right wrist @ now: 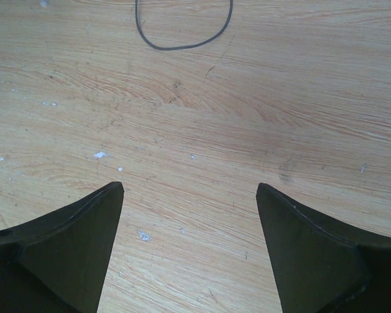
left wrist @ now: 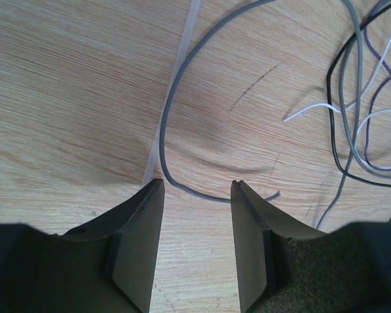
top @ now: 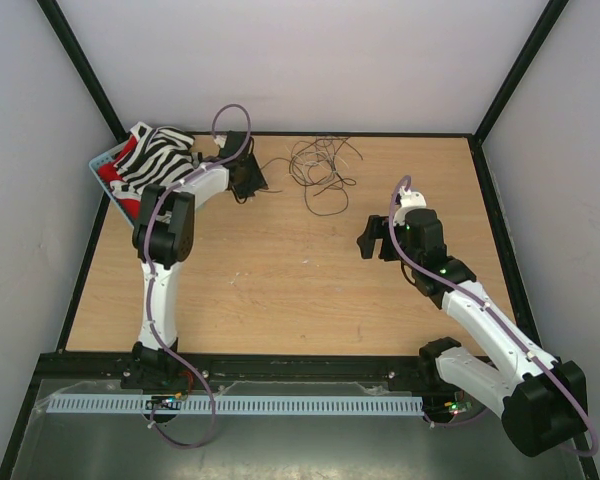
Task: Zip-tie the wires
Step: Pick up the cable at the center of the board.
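Observation:
The wires (top: 320, 168) lie in a loose tangle of thin dark and pale strands on the far middle of the wooden table. My left gripper (top: 246, 190) hovers low just left of them. In the left wrist view it (left wrist: 197, 182) is open with a grey strand between its fingertips. This strand (left wrist: 195, 195) curves away across the table, and the rest of the tangle (left wrist: 365, 98) lies to the right. A pale flat strip (left wrist: 176, 72) runs from the left fingertip away across the table. My right gripper (top: 368, 240) (right wrist: 189, 185) stands wide open over bare wood, with a dark wire loop (right wrist: 182, 39) ahead.
A blue basket (top: 108, 166) holding a zebra-striped cloth (top: 155, 155) sits at the far left corner, right behind the left arm. Black frame posts and pale walls enclose the table (top: 280, 290) on three sides.

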